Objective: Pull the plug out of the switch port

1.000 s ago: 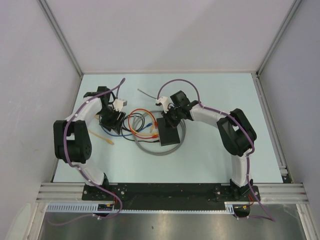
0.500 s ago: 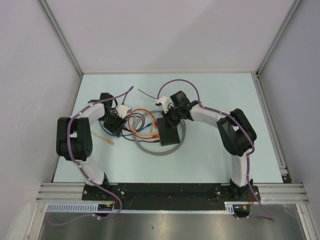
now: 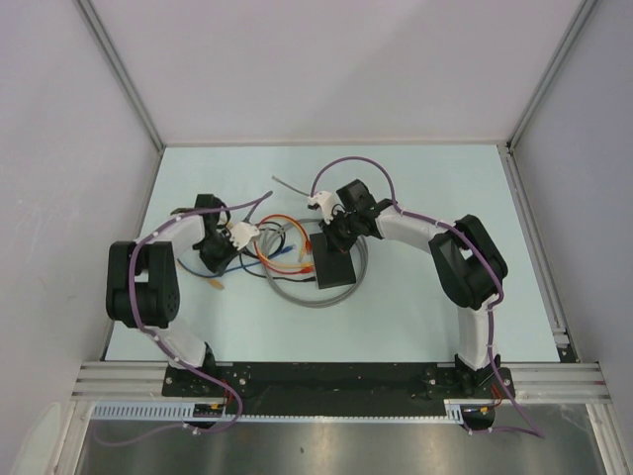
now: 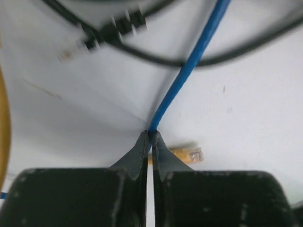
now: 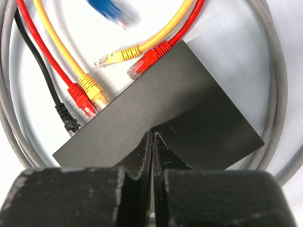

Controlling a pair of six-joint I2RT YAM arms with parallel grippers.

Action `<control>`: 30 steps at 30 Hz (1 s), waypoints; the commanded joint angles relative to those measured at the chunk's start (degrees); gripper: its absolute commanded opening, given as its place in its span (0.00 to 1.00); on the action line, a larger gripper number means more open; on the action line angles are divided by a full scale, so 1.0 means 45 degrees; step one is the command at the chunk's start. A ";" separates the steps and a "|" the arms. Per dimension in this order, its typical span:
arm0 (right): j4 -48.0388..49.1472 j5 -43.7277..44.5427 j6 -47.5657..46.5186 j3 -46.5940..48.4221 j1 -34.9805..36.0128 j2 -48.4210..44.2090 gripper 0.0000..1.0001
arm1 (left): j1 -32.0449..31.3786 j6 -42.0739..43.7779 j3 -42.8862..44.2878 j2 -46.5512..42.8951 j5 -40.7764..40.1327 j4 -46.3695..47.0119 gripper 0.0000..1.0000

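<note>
The left gripper [image 4: 151,138] pinched the blue cable [image 4: 189,71]. The right gripper [image 5: 151,137], fingers pressed together, rested on the switch [image 5: 189,109]. A red plug [image 5: 78,92], a yellow plug [image 5: 93,88] and a black plug [image 5: 67,118] crowded its edge.

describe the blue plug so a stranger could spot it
Find the flat black switch ringed by a grey cable. Beyond its port edge, past a loose yellow plug and a loose red plug, is the blue plug: the only blue one, clear of the switch.
</note>
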 commanded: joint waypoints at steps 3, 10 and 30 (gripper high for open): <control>-0.1289 0.0145 -0.0110 -0.0637 0.0289 0.0957 0.00 | 0.1687 0.2845 0.1112 -0.1737 -0.0142 -0.2403 0.00; -0.1308 0.0145 -0.0110 -0.0540 0.0212 0.1094 0.00 | 0.1905 0.6243 0.1997 -0.2930 0.0254 -0.4227 0.00; -0.1581 -0.0069 0.0144 -0.0384 -0.0218 0.0353 0.00 | -0.2096 -0.5488 0.6527 0.0017 0.8454 -0.1187 0.57</control>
